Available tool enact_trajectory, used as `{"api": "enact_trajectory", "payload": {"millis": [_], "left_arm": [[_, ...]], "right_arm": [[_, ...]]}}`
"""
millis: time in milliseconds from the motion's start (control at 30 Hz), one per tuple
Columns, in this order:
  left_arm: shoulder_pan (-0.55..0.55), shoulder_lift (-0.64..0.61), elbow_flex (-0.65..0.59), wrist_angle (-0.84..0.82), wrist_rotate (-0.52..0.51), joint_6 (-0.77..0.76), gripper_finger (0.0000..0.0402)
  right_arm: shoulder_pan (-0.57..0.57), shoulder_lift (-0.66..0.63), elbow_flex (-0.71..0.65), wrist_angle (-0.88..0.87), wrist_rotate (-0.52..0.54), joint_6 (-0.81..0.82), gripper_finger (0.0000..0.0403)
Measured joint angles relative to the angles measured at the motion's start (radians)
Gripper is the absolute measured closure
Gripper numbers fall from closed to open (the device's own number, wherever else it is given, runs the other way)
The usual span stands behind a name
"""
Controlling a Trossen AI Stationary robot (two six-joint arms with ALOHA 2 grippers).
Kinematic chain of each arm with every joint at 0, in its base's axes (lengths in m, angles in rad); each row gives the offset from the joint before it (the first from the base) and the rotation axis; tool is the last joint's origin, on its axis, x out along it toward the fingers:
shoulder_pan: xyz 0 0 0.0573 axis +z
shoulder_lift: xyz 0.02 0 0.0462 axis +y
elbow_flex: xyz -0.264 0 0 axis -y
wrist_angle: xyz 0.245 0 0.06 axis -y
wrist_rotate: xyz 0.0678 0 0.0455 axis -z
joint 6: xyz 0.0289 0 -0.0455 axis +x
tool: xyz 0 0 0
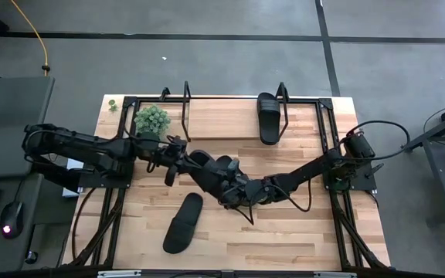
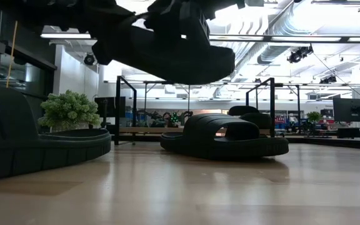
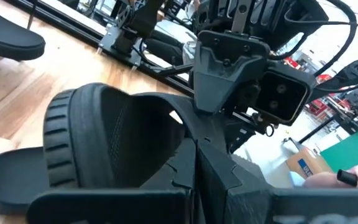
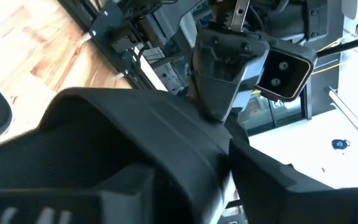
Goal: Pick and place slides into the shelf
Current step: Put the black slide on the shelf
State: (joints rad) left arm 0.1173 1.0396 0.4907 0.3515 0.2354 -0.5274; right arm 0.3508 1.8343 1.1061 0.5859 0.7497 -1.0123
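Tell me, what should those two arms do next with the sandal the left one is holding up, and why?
Probably carry the held slide toward the shelf: the left gripper grips it and the right gripper is closing on it above the table, and only one slide rests there.

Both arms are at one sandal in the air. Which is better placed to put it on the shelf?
Probably right. The left gripper grips the raised slide, but the right is closing on it to take it over to the shelf's bare board, beside the shelved slide.
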Motion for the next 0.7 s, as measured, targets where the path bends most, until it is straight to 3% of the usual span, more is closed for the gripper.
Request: {"api": "enact_trajectory", "payload": {"millis": [400, 700], "left_arm": [[0.0, 0.012, 0.014, -0.012, 0.007, 0.035, 0.0401], [0.0, 0.012, 0.017, -0.034, -0.007, 0.143, 0.0401]], "right_arm": [[0.001, 0.0, 0.0, 0.002, -0.046, 0.095, 0.0389], [0.001, 0.0, 0.0, -0.001, -0.02, 0.103, 0.04]]}}
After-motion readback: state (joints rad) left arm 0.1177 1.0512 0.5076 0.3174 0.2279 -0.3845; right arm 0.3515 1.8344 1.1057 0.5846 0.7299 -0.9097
